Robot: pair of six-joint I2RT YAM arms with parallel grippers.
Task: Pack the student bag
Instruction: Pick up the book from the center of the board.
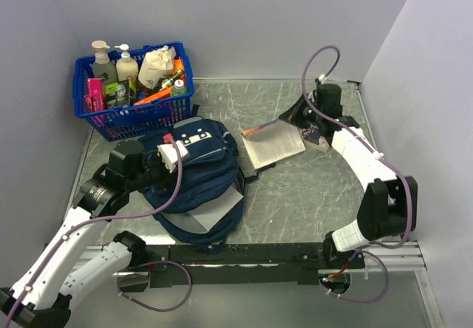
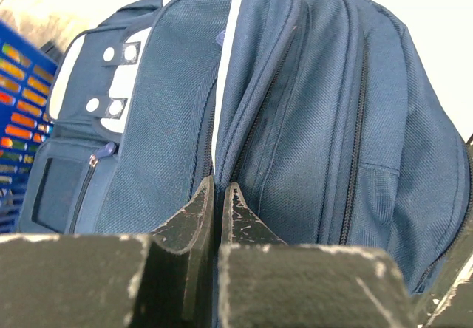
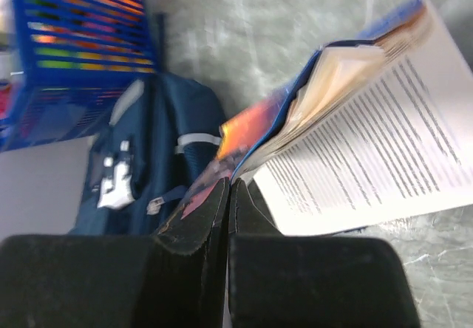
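Note:
The student bag (image 1: 207,158), navy with a white front patch, lies at the left centre of the table. My left gripper (image 1: 171,152) rests on its top. In the left wrist view the jaws (image 2: 219,186) are shut, pinching the bag (image 2: 310,121) at a zip seam between two compartments. An open book (image 1: 275,145) hangs above the table right of the bag. My right gripper (image 1: 303,125) is at its far right edge. In the right wrist view it (image 3: 230,184) is shut on the book's orange cover, with the printed pages (image 3: 384,128) fanning open.
A blue plastic basket (image 1: 126,121) with bottles and packets stands at the back left, touching the bag; it also shows in the right wrist view (image 3: 81,32). A flat grey item (image 1: 216,211) pokes out under the bag's near side. Walls close in on the left, back and right.

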